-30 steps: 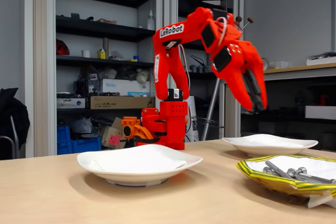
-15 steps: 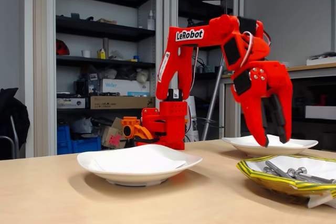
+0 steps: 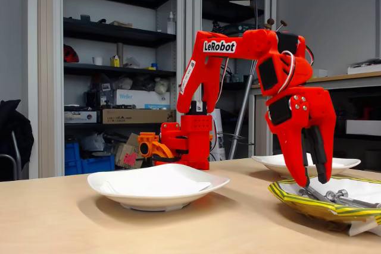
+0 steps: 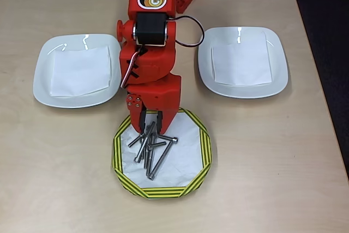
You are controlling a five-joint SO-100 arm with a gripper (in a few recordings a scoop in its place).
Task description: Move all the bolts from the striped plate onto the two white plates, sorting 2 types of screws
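The red tool [image 4: 151,125], fingers parted, points down into the pile of bolts [image 4: 151,149] on the striped plate [image 4: 203,148], between two white plates [image 4: 41,83].

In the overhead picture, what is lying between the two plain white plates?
In the overhead view, the red robot arm lies over the wooden table between the left white plate and right white plate.
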